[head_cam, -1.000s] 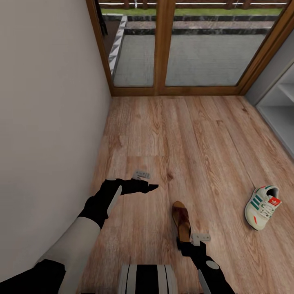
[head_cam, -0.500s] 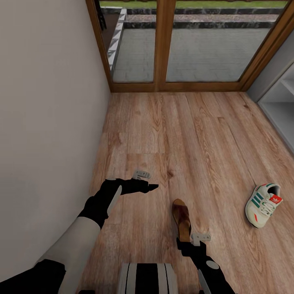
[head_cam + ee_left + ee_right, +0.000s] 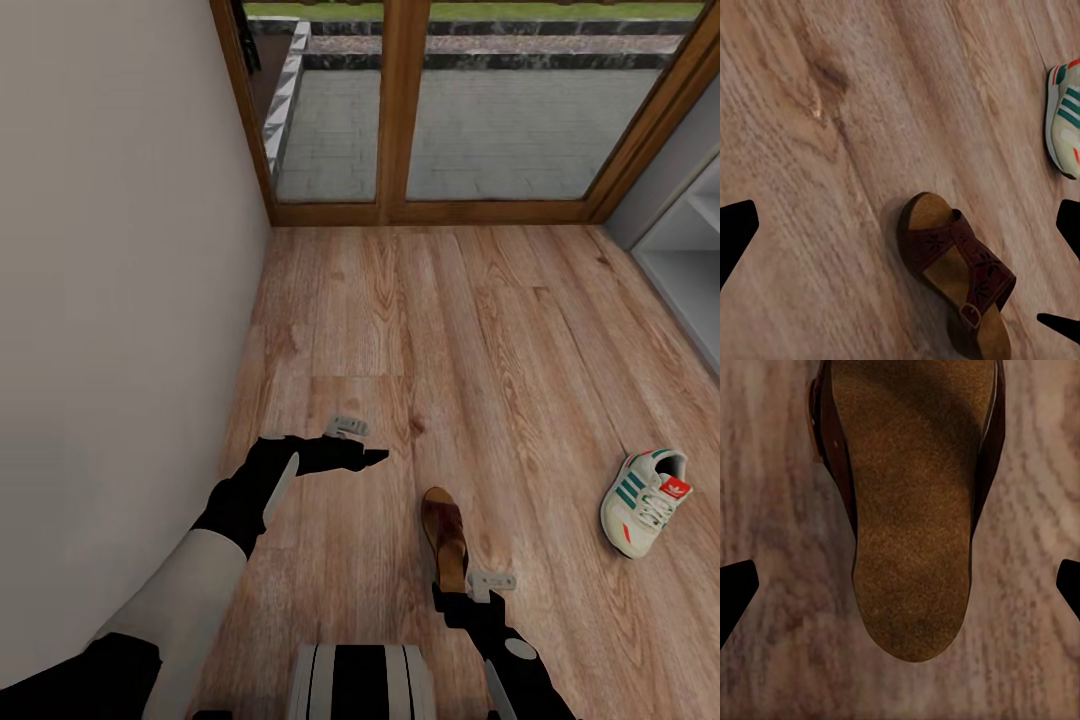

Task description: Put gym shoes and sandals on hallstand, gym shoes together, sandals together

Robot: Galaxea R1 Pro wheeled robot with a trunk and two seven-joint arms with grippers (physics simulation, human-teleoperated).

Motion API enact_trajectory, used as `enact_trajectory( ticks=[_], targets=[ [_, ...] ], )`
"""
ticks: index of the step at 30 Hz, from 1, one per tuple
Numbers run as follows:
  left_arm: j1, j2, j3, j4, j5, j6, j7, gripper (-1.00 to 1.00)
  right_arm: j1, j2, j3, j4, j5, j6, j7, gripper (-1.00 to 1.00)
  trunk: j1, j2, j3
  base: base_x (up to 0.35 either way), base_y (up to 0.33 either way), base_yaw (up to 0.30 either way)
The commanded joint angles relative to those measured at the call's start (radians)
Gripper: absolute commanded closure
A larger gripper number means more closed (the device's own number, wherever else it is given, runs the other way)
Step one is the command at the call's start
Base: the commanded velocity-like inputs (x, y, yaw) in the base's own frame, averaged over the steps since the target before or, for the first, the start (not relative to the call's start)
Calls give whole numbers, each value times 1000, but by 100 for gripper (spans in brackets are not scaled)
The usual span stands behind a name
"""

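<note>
One brown sandal (image 3: 445,535) lies on the wood-plank corridor floor (image 3: 400,320) just ahead of my base. My right gripper (image 3: 466,588) hovers open right above its heel end, and the mottled footbed (image 3: 911,510) sits between the spread fingertips (image 3: 735,589). My left gripper (image 3: 360,443) is open in the air over bare planks, left of and beyond the sandal. Its camera looks down on the sandal (image 3: 956,274) and a gym shoe (image 3: 1065,120). That white gym shoe (image 3: 645,500) with green stripes lies further right. The grey hallstand (image 3: 690,265) shows at the right edge.
A pale wall (image 3: 120,300) runs close along the left. Wood-framed glass doors (image 3: 400,110) close the far end of the corridor. Open floor lies between the sandal, the gym shoe and the doors.
The head camera tipped slightly a second ago, shifting the whole view. Both arms, the sandal and the gym shoe stay where they were.
</note>
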Motion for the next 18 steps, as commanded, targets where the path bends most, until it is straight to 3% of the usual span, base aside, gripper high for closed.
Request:
enact_trajectory(
  ticks=[1,18],
  targets=[
    [-1,0,0,-3,0,8,-2,-100,0,0,0,-2,-3,5,-1,-100,0,0,-1,0,0,0],
    [-3,-1,1,-54,9,13,-3,-100,0,0,-1,3,0,2,-1,-100,0,0,-17,0,0,41]
  ],
)
